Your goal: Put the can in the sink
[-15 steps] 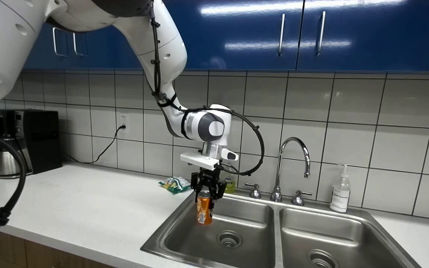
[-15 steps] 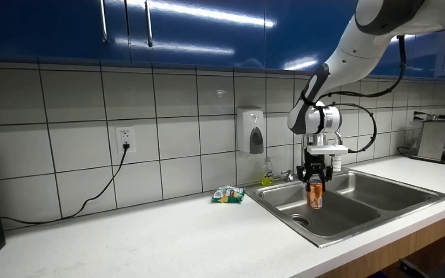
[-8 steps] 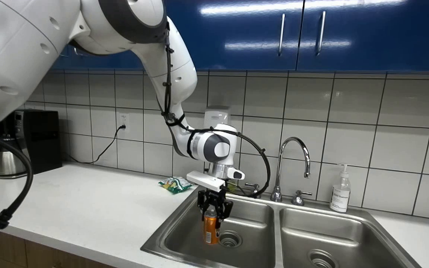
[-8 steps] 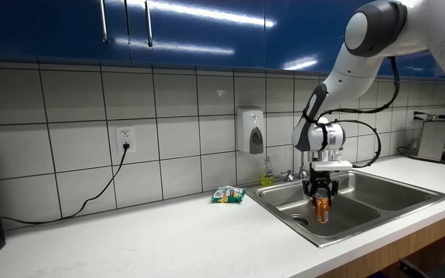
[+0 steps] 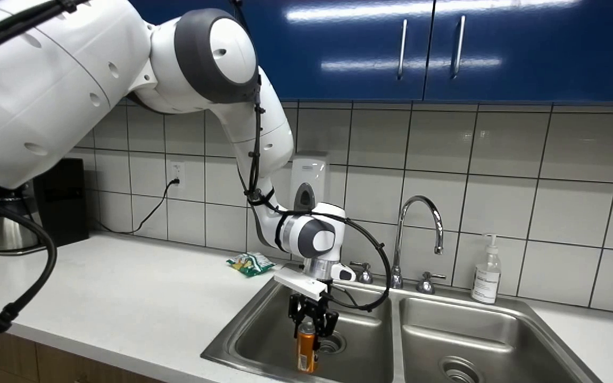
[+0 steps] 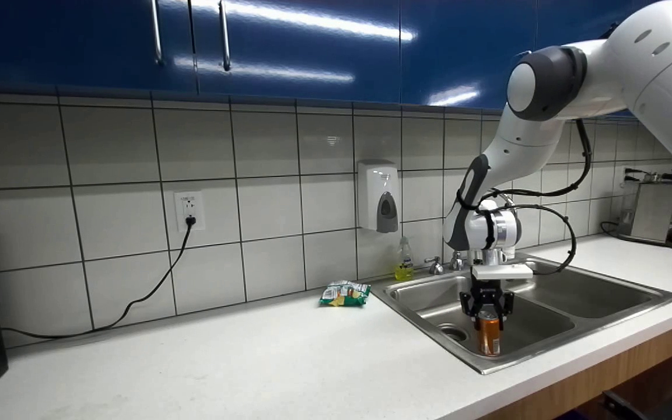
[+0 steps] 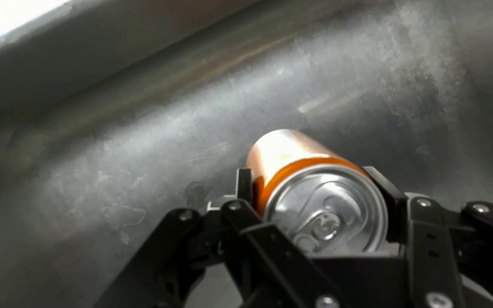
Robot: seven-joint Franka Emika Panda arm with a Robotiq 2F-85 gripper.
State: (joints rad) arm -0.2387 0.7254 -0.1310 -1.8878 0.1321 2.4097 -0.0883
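Note:
The orange can (image 5: 305, 355) with a silver top is upright in both exterior views, also here (image 6: 489, 338). My gripper (image 5: 307, 340), also in an exterior view (image 6: 489, 324), points down over the steel sink (image 5: 397, 340) and is shut on the can near its top. The can is within the basin nearer the green bag. In the wrist view the black fingers (image 7: 311, 188) press the can's two sides, and its top with pull tab faces the camera. The basin's metal floor (image 7: 144, 167) is close behind it. I cannot tell whether the can's bottom touches the floor.
A chrome faucet (image 5: 399, 239) stands behind the sink, with a handle on each side. A white soap bottle (image 5: 486, 281) stands at the back rim. A green snack bag (image 5: 250, 264) lies on the counter. A yellow dish soap bottle (image 6: 404, 262) stands by the wall.
My arm has lowered steadily, carrying the can down and toward the front of the basin. The gripper has stayed shut on the can.

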